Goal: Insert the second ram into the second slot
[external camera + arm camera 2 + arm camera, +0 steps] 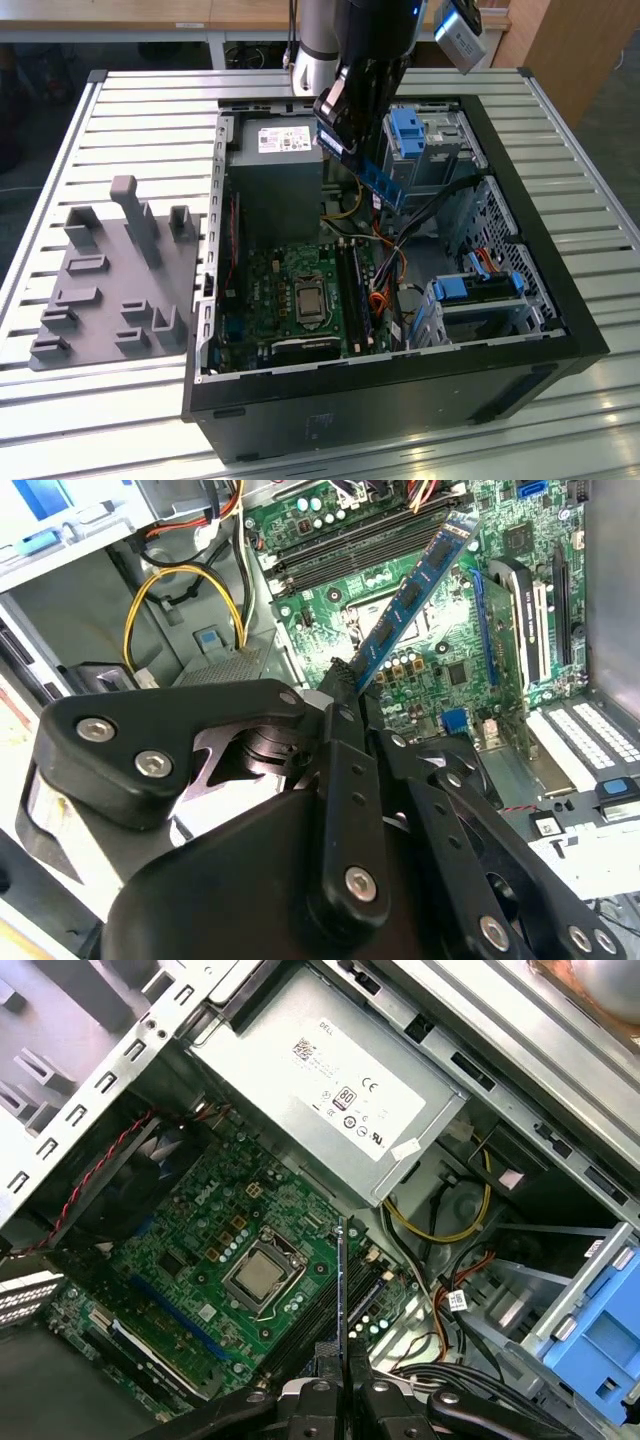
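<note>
On the exterior view's left, a grey fixture plate (110,270) lies on the counter (150,110). My arm (370,40) reaches down over the open computer case (400,400), just beside the power supply (275,165). My fingers (340,750) are clenched on the second ram (415,590). It hangs tilted above the motherboard (290,290), apart from the slots (355,290). Cables (430,215) and blue drive clips (410,135) stand near on the right.

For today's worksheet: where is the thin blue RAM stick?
Clamped in the black gripper, the RAM stick hangs over the green motherboard, to the exterior view's right of the grey power supply.
</note>
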